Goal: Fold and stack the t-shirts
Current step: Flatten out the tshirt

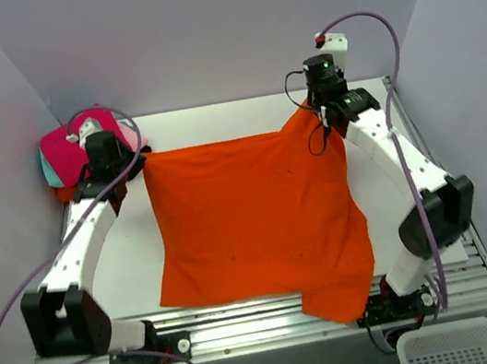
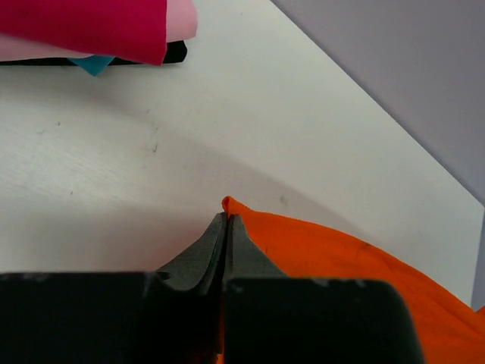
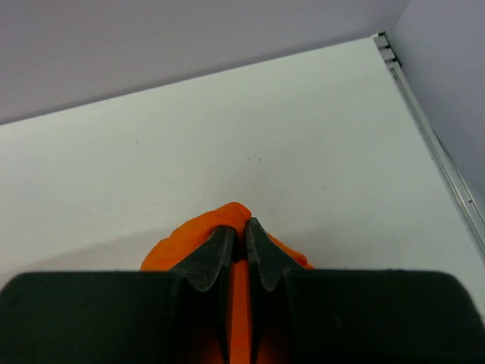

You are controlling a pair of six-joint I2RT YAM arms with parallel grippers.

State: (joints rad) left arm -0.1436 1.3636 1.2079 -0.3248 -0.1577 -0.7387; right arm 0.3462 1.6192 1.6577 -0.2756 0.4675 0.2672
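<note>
Orange t-shirt (image 1: 255, 222): stretched out in the air above the middle of the bench (image 1: 128, 276), front side smooth with a few shallow creases; drapes at lower right over the metal rail (image 1: 247, 317) along the bottom of the overhead frame; held at both upper corners.

Left pincer (image 1: 133, 155): pressed together on the upper-left corner of the orange t-shirt; shows, in the left wrist view, a small tip of orange cloth poking out past the closed fingertips, with the rest of the cloth trailing off to the lower right.

Right pincer (image 1: 317, 114): clamped on the upper-right corner of the orange t-shirt, drawn up into a peak; grips, in the right wrist view, a bunched fold of orange cloth between the fingers.

Folded stack (image 1: 66, 155): sits at the upper left of the overhead frame, just beside the left pincer; cannot tell whether touching the orange t-shirt.

Stack layers, left wrist view, upper left: magenta piece (image 2: 83, 26) on top, light pink piece (image 2: 182, 19) under it, teal sliver (image 2: 95, 64) and black edge (image 2: 176, 53) lower down.

White basket (image 1: 463, 346): perforated, bottom right corner of the overhead frame, beyond the metal rail.
</note>
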